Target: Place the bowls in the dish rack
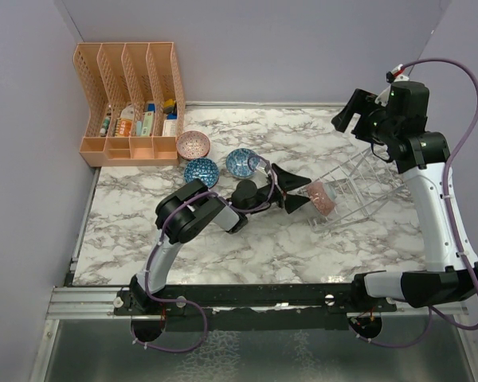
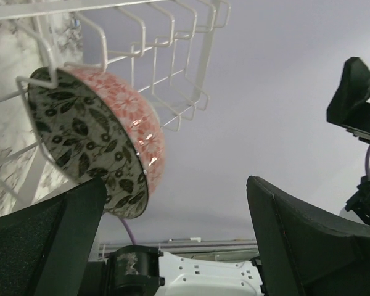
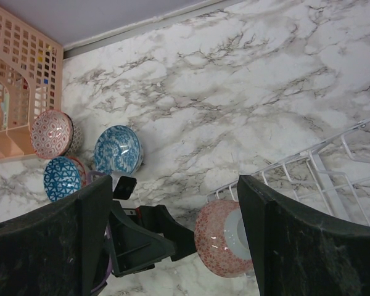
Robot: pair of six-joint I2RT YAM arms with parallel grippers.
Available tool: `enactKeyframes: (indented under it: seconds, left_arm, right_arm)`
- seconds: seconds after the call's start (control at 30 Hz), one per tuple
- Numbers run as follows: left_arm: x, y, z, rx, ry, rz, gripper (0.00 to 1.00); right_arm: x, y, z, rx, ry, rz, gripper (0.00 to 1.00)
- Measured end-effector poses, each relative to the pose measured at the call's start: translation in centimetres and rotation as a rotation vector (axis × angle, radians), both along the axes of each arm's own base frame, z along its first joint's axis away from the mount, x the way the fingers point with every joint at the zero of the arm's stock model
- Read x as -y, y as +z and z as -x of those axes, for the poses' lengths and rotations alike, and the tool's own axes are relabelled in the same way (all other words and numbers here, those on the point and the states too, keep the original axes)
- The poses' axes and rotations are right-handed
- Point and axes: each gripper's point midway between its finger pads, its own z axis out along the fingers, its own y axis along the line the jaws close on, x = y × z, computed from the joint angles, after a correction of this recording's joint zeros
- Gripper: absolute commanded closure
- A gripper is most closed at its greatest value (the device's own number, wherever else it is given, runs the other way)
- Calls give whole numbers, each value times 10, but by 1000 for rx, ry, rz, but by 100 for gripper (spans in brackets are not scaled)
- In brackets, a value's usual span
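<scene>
The left pincer gaped released just beside the pink-red bowl — on edge in the dish rack's end — while the right pincer hung spread, empty, above.

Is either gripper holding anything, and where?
Nothing is held. The left gripper stands open beside the pink-red patterned bowl resting in the white wire dish rack; the right gripper is open too.

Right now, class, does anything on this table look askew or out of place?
The dish rack sits skewed, diagonal on the table, with one pink-red bowl on edge at its left end. Nothing spilled or broken shows.
</scene>
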Motion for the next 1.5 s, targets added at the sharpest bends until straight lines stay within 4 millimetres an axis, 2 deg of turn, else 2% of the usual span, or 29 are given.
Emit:
enactKeyframes:
  seconds: [0.27,0.5,0.67,0.9,1.0,1.03,1.07,1.13,1.17,1.23,1.3,1.37,1.5]
  left_arm:
    - [-3,-22,9,-32,-30,-71,1]
    - [-19,-14,15,0,-29,-152,1]
    - [-39,8,9,61,6,-225,1]
    - [-70,60,-3,229,93,-383,1]
    - [-77,83,-20,335,132,-484,8]
    - [-80,73,-21,350,126,-540,11]
    - [-84,94,-35,413,153,-580,15]
    - [-90,97,-51,470,158,-687,26]
    - [-93,98,-60,507,157,-752,27]
    - [-99,93,-79,566,156,-884,27]
    - [-106,77,-90,596,132,-1001,27]
    - [-114,45,-94,607,69,-1125,26]
    - [-131,-30,-88,574,-108,-1323,27]
  right_arm:
    - [1,6,4,16,0,-1,18]
    - [1,14,5,38,1,-1,15]
    - [1,29,6,74,2,-4,15]
    - [-3,64,7,162,20,-25,15]
    - [-7,69,7,176,41,-39,15]
    - [-9,69,7,177,51,-43,15]
    - [-10,69,8,178,59,-48,15]
    - [-14,70,8,180,78,-57,15]
    - [-16,71,7,184,87,-63,15]
    - [-20,73,7,190,104,-76,15]
    - [-22,74,7,192,117,-85,15]
    - [-24,75,7,194,123,-90,15]
    - [-24,75,7,195,125,-93,15]
